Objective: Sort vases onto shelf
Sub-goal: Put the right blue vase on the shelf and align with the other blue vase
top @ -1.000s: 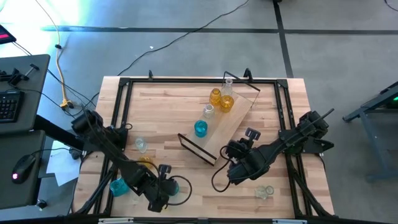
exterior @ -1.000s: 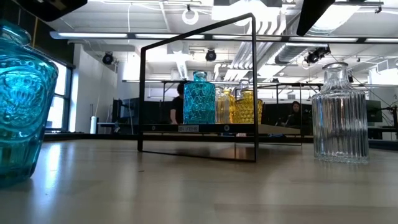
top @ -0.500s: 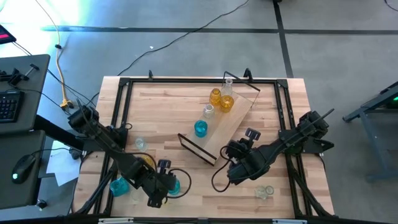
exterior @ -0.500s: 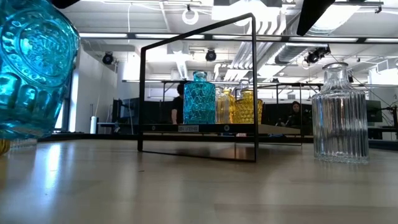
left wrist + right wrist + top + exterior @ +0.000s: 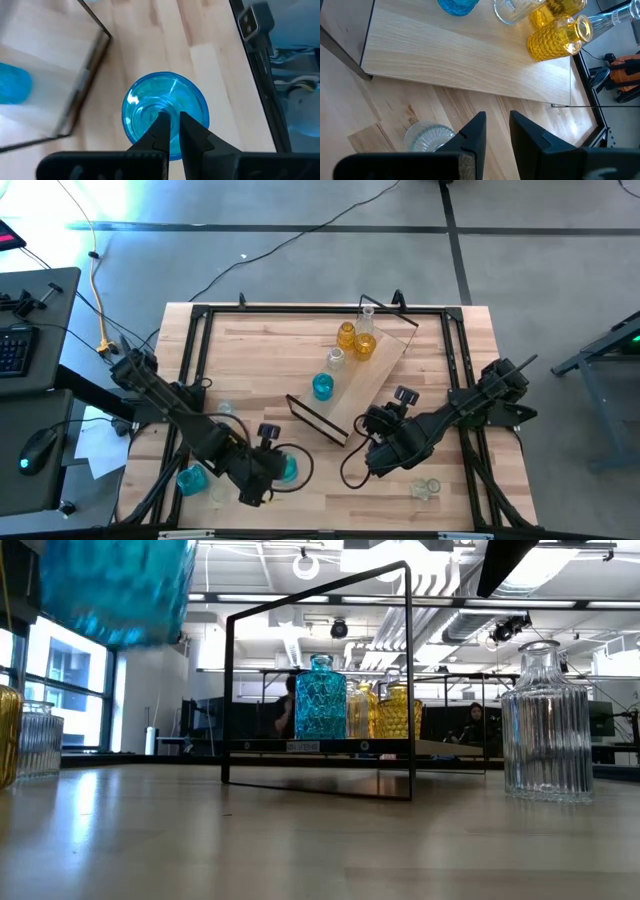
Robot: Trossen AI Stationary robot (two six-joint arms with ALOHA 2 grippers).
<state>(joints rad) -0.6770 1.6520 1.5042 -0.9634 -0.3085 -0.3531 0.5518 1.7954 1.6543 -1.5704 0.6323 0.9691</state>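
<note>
My left gripper [image 5: 278, 470] is shut on a teal-blue vase [image 5: 289, 471], which hangs high above the tabletop at the near left [image 5: 115, 590]. My right gripper [image 5: 366, 452] hovers open by the shelf's near end, nothing between its fingers [image 5: 496, 131]. The shelf [image 5: 372, 380], a light board with black wire frames at its ends, lies slantwise on the table. On it stand a teal vase [image 5: 322, 387], a small clear one [image 5: 336, 358], two amber ones [image 5: 355, 340] and a tall clear one [image 5: 367, 315]. My left gripper pinches the teal-blue vase at its top, by the mouth [image 5: 150, 111], between two fingers that stand close together. The fingers come from above, slanting down, and hide the exact place of contact. The vase hangs upright below them, clear of the table.
Loose vases stand on the table: a teal one [image 5: 190, 478] at the near left, a clear one [image 5: 226, 412] and an amber one [image 5: 8, 735] behind the left arm, a ribbed clear one [image 5: 424, 488] near my right gripper. Black rails [image 5: 196, 360] frame the tabletop.
My left gripper has risen and moved a little toward the table's far side with the teal-blue vase. The vase, which stood on the table a second ago, is now lifted well clear of it, still upright.
</note>
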